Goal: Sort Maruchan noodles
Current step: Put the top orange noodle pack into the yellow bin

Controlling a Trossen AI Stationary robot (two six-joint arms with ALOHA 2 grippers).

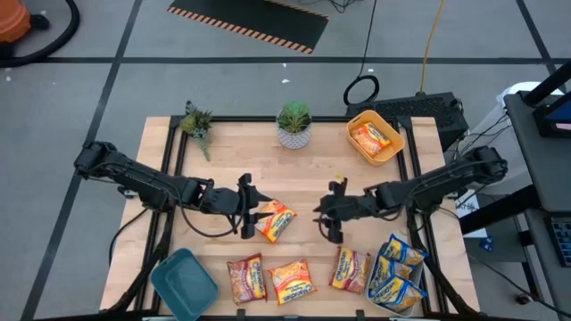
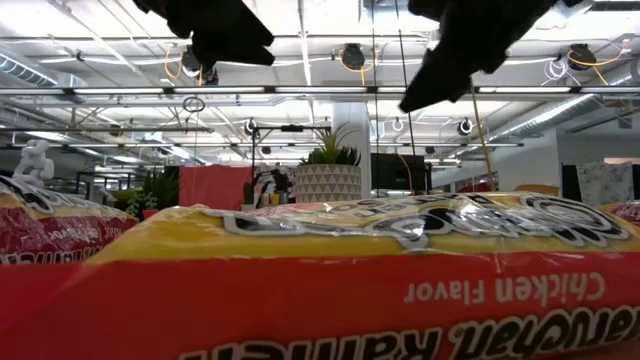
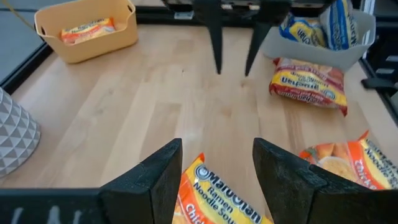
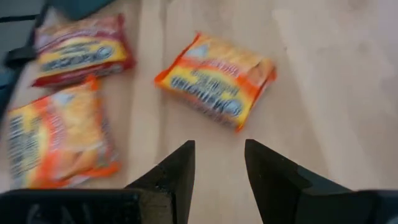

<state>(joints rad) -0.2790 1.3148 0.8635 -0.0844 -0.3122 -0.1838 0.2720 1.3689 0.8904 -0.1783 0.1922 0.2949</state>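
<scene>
While the left gripper (image 1: 251, 212) hovers above the orange Maruchan packet (image 1: 274, 220), fingers spread

Light, crinkly, probably slippery: pinch across its short edges.

You are looking at a robotics lab in an open, industrial-style office hall. The pale wooden-topped counter (image 1: 268, 178) stands on a grey carpet-tiled floor (image 1: 107, 36) with a black-and-orange striped hazard mat (image 1: 250, 22) beyond its far edge. Loose cables (image 1: 366, 85) trail behind the far right corner. From counter height you see an exposed ceiling with white beams and pipes (image 2: 300, 70) and hanging lamps (image 2: 352, 55).
</scene>
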